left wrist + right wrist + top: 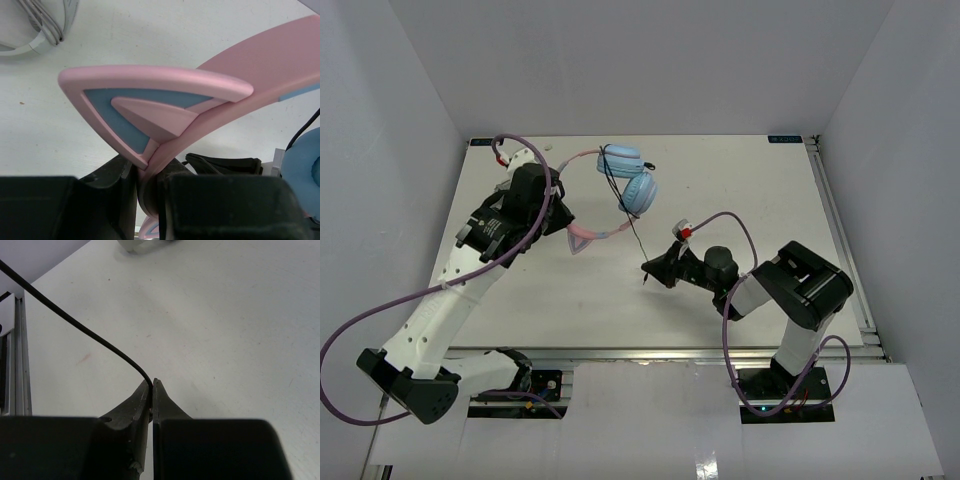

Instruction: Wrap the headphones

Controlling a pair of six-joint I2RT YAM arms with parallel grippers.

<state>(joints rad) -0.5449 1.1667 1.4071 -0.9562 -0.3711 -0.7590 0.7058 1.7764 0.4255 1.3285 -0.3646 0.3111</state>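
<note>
L gripper [148,187] clamps pink headband [260,60] to anchor headphones [635,180]; R gripper [151,395] pinches cable [85,329], prob. ready to wind it.

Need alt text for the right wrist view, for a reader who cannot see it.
The right gripper is shut on the thin black headphone cable, which arcs away to the upper left over the white table.

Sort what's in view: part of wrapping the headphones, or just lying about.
In the job: headphones, their black cable, left gripper clamped on the pink headband, right gripper pinching the cable.
Lying about: grey-white looped band on the table.
</note>
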